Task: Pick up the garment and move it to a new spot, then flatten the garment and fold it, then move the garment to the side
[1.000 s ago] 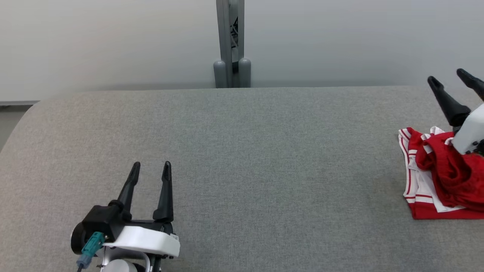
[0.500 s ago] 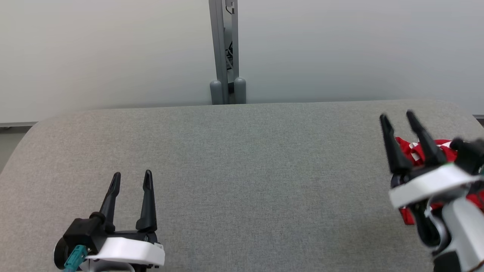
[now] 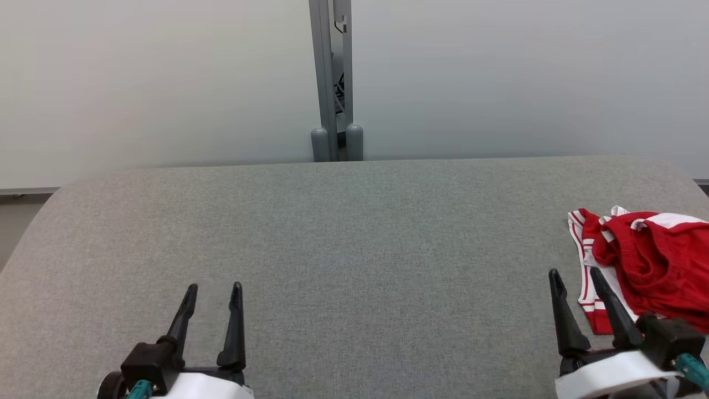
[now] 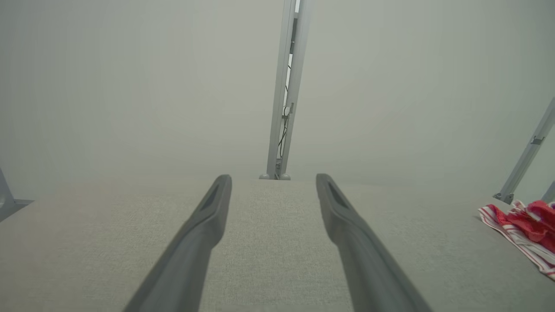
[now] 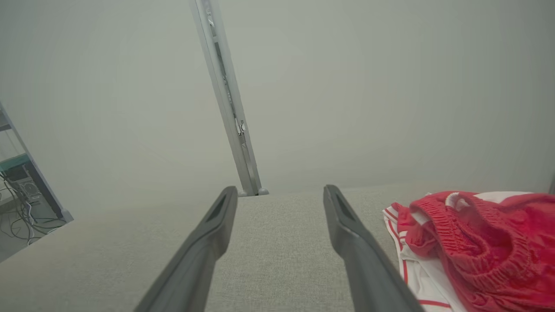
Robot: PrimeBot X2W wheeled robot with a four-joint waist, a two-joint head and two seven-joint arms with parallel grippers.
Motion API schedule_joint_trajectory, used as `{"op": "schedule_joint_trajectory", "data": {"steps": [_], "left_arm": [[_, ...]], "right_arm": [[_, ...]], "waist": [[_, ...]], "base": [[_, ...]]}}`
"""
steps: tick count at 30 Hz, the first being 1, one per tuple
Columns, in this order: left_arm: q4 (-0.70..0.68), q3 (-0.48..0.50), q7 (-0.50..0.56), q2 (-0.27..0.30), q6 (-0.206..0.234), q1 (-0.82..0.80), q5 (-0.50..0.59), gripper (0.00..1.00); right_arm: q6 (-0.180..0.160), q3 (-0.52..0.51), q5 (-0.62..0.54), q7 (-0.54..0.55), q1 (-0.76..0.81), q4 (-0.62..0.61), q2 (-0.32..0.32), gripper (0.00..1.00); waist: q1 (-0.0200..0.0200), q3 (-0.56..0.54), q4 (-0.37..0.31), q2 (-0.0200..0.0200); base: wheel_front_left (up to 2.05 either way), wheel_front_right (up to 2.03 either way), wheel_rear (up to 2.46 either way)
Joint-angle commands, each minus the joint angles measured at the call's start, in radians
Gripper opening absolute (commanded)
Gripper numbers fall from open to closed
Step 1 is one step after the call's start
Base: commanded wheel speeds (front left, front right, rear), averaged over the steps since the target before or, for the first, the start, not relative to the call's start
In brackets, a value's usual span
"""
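- We see the crumpled red garment (image 3: 648,260), white-striped with a gathered elastic waistband, lying at the right side of the grey woven tabletop (image 3: 354,249).
- Our left hand (image 3: 215,285) and right hand (image 3: 573,271) hover with fingers apart and empty, the right just beside the garment.

Grey table (image 3: 354,249) lies bare across its middle; crumpled garment (image 3: 653,260) blocks the right edge

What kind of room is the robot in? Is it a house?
Probably a lab or test room, not a house: a grey padded table, a plain wall with a metal post, and a rack with loose cables.
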Motion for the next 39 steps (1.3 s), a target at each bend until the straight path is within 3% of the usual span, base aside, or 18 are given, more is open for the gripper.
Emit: {"op": "schedule_joint_trajectory", "data": {"steps": [1, 12, 39], "left_arm": [[0.005, 0.005, -0.004, 0.006, 0.018, 0.006, -0.014, 1.0], [0.016, -0.004, -0.004, 0.006, 0.04, 0.008, 0.001, 1.0], [0.01, 0.03, -0.004, 0.006, 0.017, 0.027, -0.04, 1.0]], "right_arm": [[0.0, -0.018, -0.041, -0.004, 0.013, 0.011, 0.003, 1.0], [0.0, -0.035, -0.122, -0.004, 0.015, 0.029, 0.015, 1.0], [0.0, -0.018, -0.086, -0.004, 0.006, 0.059, 0.015, 1.0]], "waist": [[0.0, 0.0, -0.001, 0.0], [0.0, 0.004, 0.0, 0.0], [0.0, 0.007, 0.007, 0.0]], "base": [[0.0, 0.0, 0.0], [0.0, 0.0, 0.0], [0.0, 0.0, 0.0]]}}
